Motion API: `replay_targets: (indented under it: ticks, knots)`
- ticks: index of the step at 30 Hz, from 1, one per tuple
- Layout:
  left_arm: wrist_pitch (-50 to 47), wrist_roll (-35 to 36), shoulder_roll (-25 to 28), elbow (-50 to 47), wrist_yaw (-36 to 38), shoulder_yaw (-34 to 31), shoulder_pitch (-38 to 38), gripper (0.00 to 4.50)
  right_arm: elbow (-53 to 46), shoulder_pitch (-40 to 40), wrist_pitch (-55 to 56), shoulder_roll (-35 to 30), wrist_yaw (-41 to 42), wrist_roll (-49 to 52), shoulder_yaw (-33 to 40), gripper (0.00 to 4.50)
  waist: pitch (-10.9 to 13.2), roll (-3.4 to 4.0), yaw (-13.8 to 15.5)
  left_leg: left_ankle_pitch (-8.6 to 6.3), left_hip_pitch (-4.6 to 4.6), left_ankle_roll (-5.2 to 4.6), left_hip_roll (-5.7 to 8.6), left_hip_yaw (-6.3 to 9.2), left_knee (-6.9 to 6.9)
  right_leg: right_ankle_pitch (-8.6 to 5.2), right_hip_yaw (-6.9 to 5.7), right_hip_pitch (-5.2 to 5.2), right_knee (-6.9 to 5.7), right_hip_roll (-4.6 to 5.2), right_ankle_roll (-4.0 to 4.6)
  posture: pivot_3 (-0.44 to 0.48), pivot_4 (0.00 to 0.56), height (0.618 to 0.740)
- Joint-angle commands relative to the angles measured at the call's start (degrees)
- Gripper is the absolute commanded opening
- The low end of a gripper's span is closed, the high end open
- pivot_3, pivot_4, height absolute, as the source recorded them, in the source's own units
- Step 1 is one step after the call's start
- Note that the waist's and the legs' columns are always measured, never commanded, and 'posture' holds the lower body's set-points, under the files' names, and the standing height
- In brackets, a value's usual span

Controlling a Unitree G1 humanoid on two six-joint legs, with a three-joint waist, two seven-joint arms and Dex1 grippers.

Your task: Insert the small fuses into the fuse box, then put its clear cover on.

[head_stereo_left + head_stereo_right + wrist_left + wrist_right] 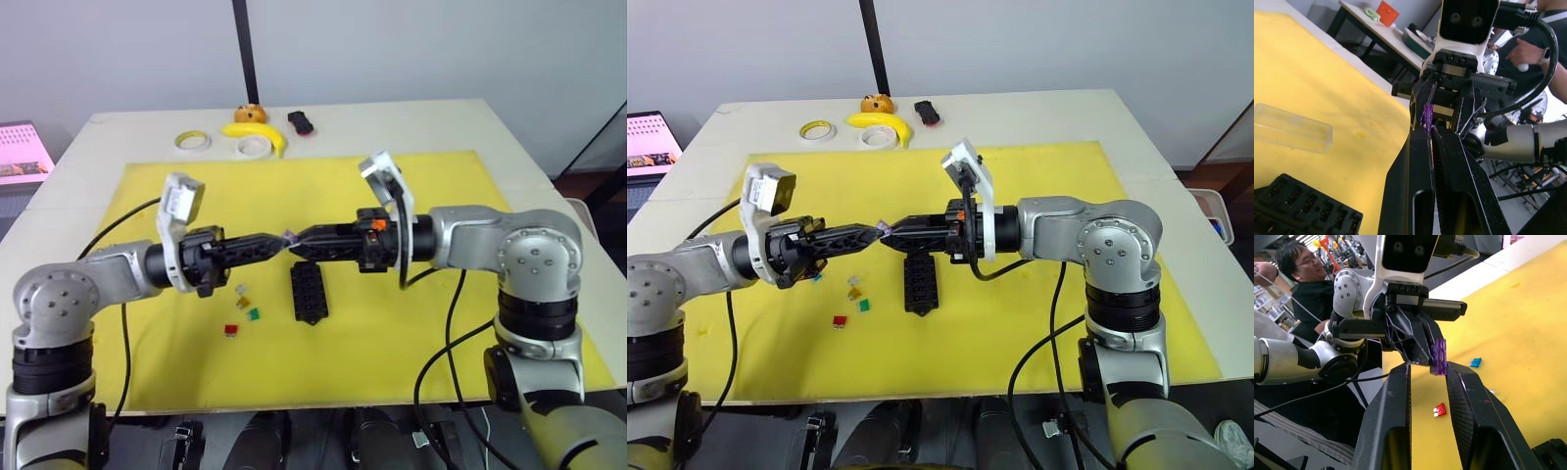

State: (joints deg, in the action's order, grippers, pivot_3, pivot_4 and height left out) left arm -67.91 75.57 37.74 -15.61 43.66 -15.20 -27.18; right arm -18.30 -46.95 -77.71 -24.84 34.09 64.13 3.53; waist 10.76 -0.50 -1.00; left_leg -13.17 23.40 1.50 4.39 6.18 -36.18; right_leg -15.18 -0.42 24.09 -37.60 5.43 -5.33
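While the left claw clamps the purple fuse above the fuse box, the right claw meets it tip to tip. Seen from the left wrist, the clear cover lies beyond the box. Seen from the right wrist, the right claw's fingers stand apart around the fuse.

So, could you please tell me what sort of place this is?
Probably a robotics lab or workshop: a yellow mat covers a white table, another table stands behind, and a seated person watches nearby.

Bright, even indoor light, soft shadows, wrist-view backgrounds slightly out of focus.
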Motion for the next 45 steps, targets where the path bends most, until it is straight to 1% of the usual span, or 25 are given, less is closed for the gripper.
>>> replay_targets:
  ticks: [1, 11, 13, 14, 15, 23, 25, 26, 27, 29, 32, 33, 34, 35, 36, 39, 41, 43, 45]
  knots:
    - [1.39, 0.23, 0.72, -1.02, 0.40, -0.21, -0.05, 0.00, -0.80, -1.60, 0.95, 0.10, -0.04, 1.58, 0.53, 1.05, 0.00, 0.00, 0.01, 0.00, 0.00, 0.00, 0.00, 0.00, 0.00, 0.00, 0.00, 0.00, 0.00, 0.00, 0.00, 0.000, 0.150, 0.740]
    - [2.05, -0.01, 0.94, -1.01, 0.40, 0.53, 0.11, 0.00, -0.96, -1.46, 0.68, 0.22, -0.05, 2.45, 0.55, 1.05, 0.00, 0.00, 0.02, 0.00, 0.00, 0.00, 0.00, 0.00, 0.00, 0.00, 0.00, 0.00, 0.00, 0.00, 0.00, 0.000, 0.150, 0.740]
    - [2.22, -0.22, 1.00, -1.06, 0.48, 0.72, 0.25, 0.00, -0.88, -1.53, 0.68, 0.11, 0.10, 2.35, 0.40, 0.61, 0.00, 0.00, 0.02, 0.00, 0.00, 0.00, 0.00, 0.00, 0.00, 0.00, 0.00, 0.00, 0.00, 0.00, 0.00, 0.000, 0.150, 0.740]
    - [2.28, -0.38, 1.01, -1.12, 0.56, 0.86, 0.34, 0.00, -0.78, -1.58, 0.72, 0.01, 0.24, 2.27, 0.32, 0.28, 0.00, 0.00, 0.02, 0.00, 0.00, 0.00, 0.00, 0.00, 0.00, 0.00, 0.00, 0.00, 0.00, 0.00, 0.00, 0.000, 0.150, 0.740]
    - [2.30, -0.30, 1.02, -1.21, 0.50, 0.87, 0.45, 0.00, -0.77, -1.60, 0.74, -0.05, 0.25, 2.26, 0.27, 0.05, 0.00, 0.00, 0.01, 0.00, 0.00, 0.00, 0.00, 0.00, 0.00, 0.00, 0.00, 0.00, 0.00, 0.00, 0.00, 0.000, 0.150, 0.740]
    - [2.94, -0.54, 1.57, -1.53, 0.93, 1.05, 1.10, 0.00, -1.08, -1.67, 0.97, -0.82, 0.59, 2.06, -0.19, 0.05, 0.00, 0.00, 0.04, 0.00, 0.00, 0.00, 0.00, 0.00, 0.01, 0.00, 0.01, 0.01, 0.00, 0.00, 0.00, 0.000, 0.150, 0.740]
    - [3.66, -2.11, 2.21, -2.14, 1.32, 1.47, 0.91, 0.00, -1.80, -1.82, 0.95, -1.41, 0.89, 1.82, -0.68, 0.05, 0.00, 0.00, 0.04, 0.00, 0.00, 0.00, 0.00, 0.00, 0.01, 0.00, 0.00, 0.00, 0.01, 0.01, 0.00, 0.000, 0.150, 0.740]
    - [4.70, -4.11, 2.89, -2.60, 1.56, 1.84, 0.81, 0.00, -2.28, -2.01, 1.05, -1.94, 1.29, 1.40, -1.21, 0.05, 0.00, 0.00, 0.04, 0.00, 0.00, 0.00, 0.00, 0.00, 0.01, 0.00, 0.00, 0.00, 0.01, 0.00, 0.00, 0.000, 0.150, 0.740]
    - [5.26, -5.82, 4.00, -2.93, 2.20, 2.27, 0.78, 0.31, -2.77, -2.26, 1.28, -2.76, 1.95, 0.75, -1.95, 0.01, 0.01, -0.01, 0.03, 0.00, 0.00, 0.00, 0.00, 0.00, 0.01, 0.00, 0.00, 0.01, 0.01, 0.00, 0.00, 0.000, 0.150, 0.740]
    - [6.72, -9.63, 8.10, -4.54, 5.84, 3.64, 1.55, 1.00, -3.88, -2.83, 2.54, -5.79, 4.49, -1.72, -4.45, 0.00, 0.02, -0.01, -0.09, 0.00, 0.00, 0.00, 0.00, -0.02, 0.03, 0.00, 0.01, 0.02, 0.01, 0.01, 0.00, 0.000, 0.150, 0.740]
    - [11.92, -17.86, 16.29, -6.69, 12.90, 6.19, 3.92, 2.58, -6.18, -3.27, 8.97, -13.05, 11.64, -9.95, -11.90, 0.00, 0.03, -0.01, -0.12, 0.00, 0.02, 0.00, -0.02, -0.07, 0.10, -0.01, 0.04, 0.10, 0.02, -0.07, 0.01, 0.000, 0.150, 0.740]
    - [13.89, -20.48, 18.50, -7.31, 14.91, 7.19, 4.73, 3.04, -6.56, -3.12, 11.39, -15.07, 14.05, -12.40, -13.82, 0.00, 0.03, -0.01, -0.15, 0.00, 0.02, 0.00, -0.04, -0.09, 0.10, -0.01, 0.04, 0.12, 0.03, -0.13, 0.01, 0.000, 0.150, 0.740]
    - [16.88, -23.96, 21.08, -7.80, 17.24, 8.35, 5.99, 3.64, -6.49, -3.17, 13.50, -16.64, 16.15, -14.65, -15.82, 0.00, 0.04, 0.00, -0.06, -0.01, 0.03, -0.01, -0.05, -0.13, 0.12, -0.01, 0.06, 0.13, 0.08, -0.16, 0.01, 0.000, 0.150, 0.740]
    - [19.24, -26.49, 23.04, -8.02, 19.22, 9.08, 7.06, 4.15, -6.17, -3.39, 15.14, -17.77, 17.71, -16.63, -17.61, 0.00, 0.04, 0.00, -0.02, -0.01, 0.03, -0.01, -0.05, -0.16, 0.13, -0.01, 0.06, 0.12, 0.10, -0.17, 0.01, 0.000, 0.150, 0.740]
    - [20.88, -28.15, 24.27, -8.12, 20.63, 9.62, 7.70, 4.48, -5.83, -3.59, 16.76, -18.76, 19.20, -18.61, -19.20, 0.00, 0.04, 0.00, -0.04, -0.01, 0.03, -0.01, -0.07, -0.18, 0.14, -0.01, 0.07, 0.13, 0.13, -0.17, 0.01, 0.000, 0.150, 0.740]
    - [28.55, -36.12, 26.83, -8.64, 23.97, 13.18, 10.17, 4.48, -5.51, -4.08, 23.41, -20.86, 23.84, -25.84, -24.51, 0.00, 0.05, 0.00, 0.09, -0.01, 0.05, -0.01, -0.11, -0.21, 0.14, -0.02, 0.11, 0.13, 0.20, -0.06, 0.01, 0.000, 0.150, 0.740]
    - [33.73, -40.76, 26.92, -9.78, 25.47, 15.84, 12.78, 4.48, -5.80, -4.25, 28.53, -22.28, 27.05, -31.89, -29.16, 0.00, 0.05, 0.00, 0.06, -0.01, 0.05, -0.02, -0.12, -0.23, 0.17, -0.02, 0.11, 0.13, 0.26, -0.06, 0.01, 0.000, 0.150, 0.740]
    - [36.06, -42.54, 25.74, -10.15, 25.51, 16.82, 13.64, 4.48, -5.68, -4.34, 31.62, -22.72, 29.00, -35.92, -31.96, 0.00, 0.05, -0.01, 0.11, -0.03, 0.07, -0.04, -0.12, -0.25, 0.19, -0.01, 0.12, 0.13, 0.32, -0.03, 0.01, 0.000, 0.150, 0.740]
    - [37.59, -42.57, 25.43, -9.52, 26.49, 15.47, 14.56, 4.48, -5.31, -5.68, 30.91, -21.20, 28.86, -38.09, -33.73, 0.00, 0.07, -0.03, 0.13, -0.04, 0.13, -0.05, -0.13, -0.24, 0.18, -0.01, 0.11, 0.18, 0.34, -0.03, 0.00, 0.000, 0.150, 0.740]
